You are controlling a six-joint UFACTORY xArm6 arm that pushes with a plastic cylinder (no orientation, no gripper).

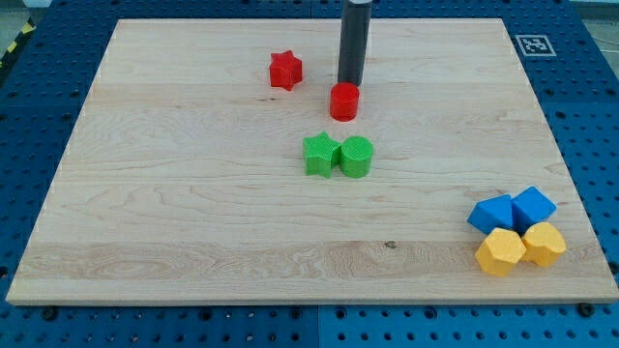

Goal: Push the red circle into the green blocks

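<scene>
The red circle (pixel 344 101) sits on the wooden board, a little above the two green blocks. The green star (pixel 320 155) and the green circle (pixel 356 157) stand side by side and touch, near the board's middle. A small gap separates the red circle from them. My tip (pixel 350 83) stands right behind the red circle, at its upper edge, touching or nearly touching it. The dark rod rises from there to the view's top.
A red star (pixel 285 71) lies to the left of my tip. At the lower right corner sit two blue blocks (pixel 511 212) above two yellow blocks (pixel 521 247), clustered together. The wooden board (pixel 174 213) lies on a blue perforated table.
</scene>
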